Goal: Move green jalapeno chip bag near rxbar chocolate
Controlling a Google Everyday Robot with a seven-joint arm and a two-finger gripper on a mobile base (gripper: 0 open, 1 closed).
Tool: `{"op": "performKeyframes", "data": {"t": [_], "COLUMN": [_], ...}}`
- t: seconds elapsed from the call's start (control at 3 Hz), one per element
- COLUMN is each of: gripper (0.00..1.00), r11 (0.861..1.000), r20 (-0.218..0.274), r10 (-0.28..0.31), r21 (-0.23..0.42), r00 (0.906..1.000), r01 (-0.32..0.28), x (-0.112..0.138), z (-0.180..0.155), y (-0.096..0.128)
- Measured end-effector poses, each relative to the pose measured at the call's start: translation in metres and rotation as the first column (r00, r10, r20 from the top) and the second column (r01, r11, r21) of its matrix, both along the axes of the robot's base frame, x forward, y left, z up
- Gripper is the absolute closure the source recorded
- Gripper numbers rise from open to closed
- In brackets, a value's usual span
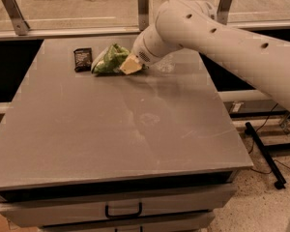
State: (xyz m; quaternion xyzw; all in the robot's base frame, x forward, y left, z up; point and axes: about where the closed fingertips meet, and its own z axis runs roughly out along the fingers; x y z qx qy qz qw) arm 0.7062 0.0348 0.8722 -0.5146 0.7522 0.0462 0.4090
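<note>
Green chip bag (pixel 109 59) against tool (pixel 130 65)

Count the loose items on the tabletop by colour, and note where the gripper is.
Green: 1, the green jalapeno chip bag
Dark brown-black: 1, the rxbar chocolate
Total: 2
The gripper is at the bag's end away from the bar.
</note>
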Motion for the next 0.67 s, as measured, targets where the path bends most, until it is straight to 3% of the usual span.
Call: {"op": "performKeyframes", "data": {"t": [0.33,0.67], "gripper": [0.0,0.0], "r11": [0.999,0.997], "r20": [-0.023,-0.031], "r10": [0.029,0.051], "r21": [0.035,0.062], "r00": [0.9993,0.9982], "r01": [-0.028,-0.049], "x": [-0.013,-0.024], "z": [-0.002,0.002], "y": [0.02,0.034]}}
